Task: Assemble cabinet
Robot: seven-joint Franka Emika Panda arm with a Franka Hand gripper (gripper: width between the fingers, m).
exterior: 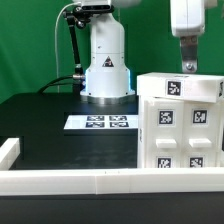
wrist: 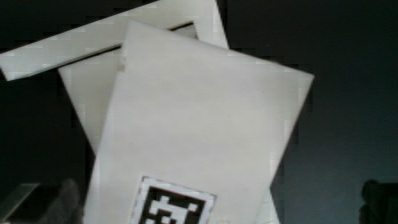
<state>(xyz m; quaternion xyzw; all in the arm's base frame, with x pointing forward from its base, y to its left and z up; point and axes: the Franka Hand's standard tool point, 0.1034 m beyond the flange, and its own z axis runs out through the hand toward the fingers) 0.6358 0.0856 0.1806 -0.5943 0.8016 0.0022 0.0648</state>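
Note:
The cabinet [exterior: 180, 125] is a large white blocky box with tagged square fronts, standing at the exterior view's right on the black table. My gripper [exterior: 187, 64] hangs straight down just above the cabinet's top edge. In the wrist view the cabinet [wrist: 196, 110] fills the frame as tall white panels with one tag low down. My gripper [wrist: 199, 208] is open, and its dark fingers [wrist: 25, 203] show far apart at either side of the white panel. I cannot tell whether they touch it.
The marker board [exterior: 100, 122] lies flat in front of the robot base [exterior: 106, 70]. A long white border rail [exterior: 70, 179] runs along the table's front, with a short raised end [exterior: 9, 150] at the exterior view's left.

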